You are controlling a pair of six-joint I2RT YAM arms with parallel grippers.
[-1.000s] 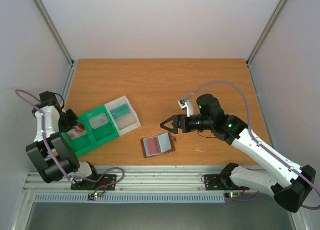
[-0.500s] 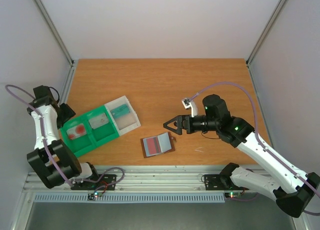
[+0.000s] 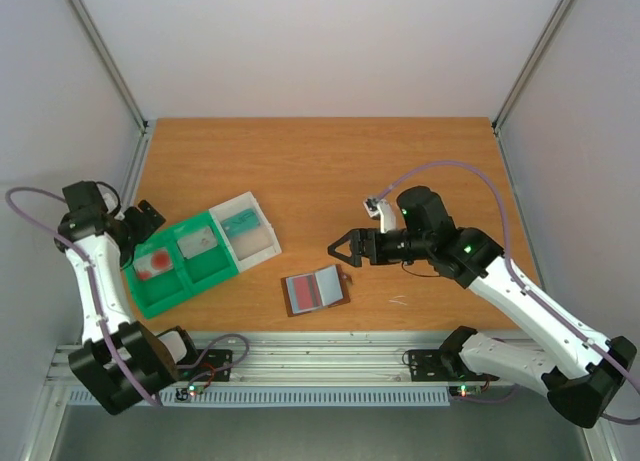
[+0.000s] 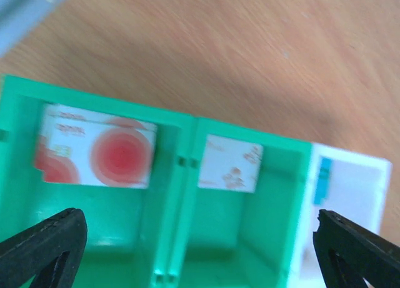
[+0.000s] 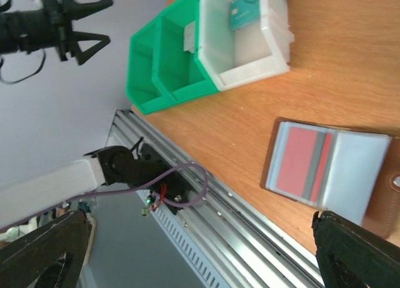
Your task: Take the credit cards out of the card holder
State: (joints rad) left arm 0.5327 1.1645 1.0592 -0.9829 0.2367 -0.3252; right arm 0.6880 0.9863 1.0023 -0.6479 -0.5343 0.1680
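The card holder (image 3: 315, 289) lies open on the table near the front edge, brown outside, with a red card (image 3: 303, 293) in its left pocket. The right wrist view shows the same card holder (image 5: 331, 169) and red card (image 5: 300, 164). Two credit cards lie in the green tray: one with red blotches (image 4: 100, 153) in the left compartment and a pale one (image 4: 230, 163) in the middle. My left gripper (image 3: 145, 221) hangs open just left of the tray, holding nothing. My right gripper (image 3: 338, 250) is open above the table, right of the card holder.
The green tray (image 3: 215, 271) adjoins a translucent white box (image 3: 262, 239) holding a teal card (image 3: 240, 221). An aluminium rail (image 3: 320, 361) runs along the table's front edge. Side walls stand close on both sides.
My left gripper has opened and drawn up and toward the back from the tray, leaving the red-blotched card in the left compartment. The right arm has shifted only slightly.
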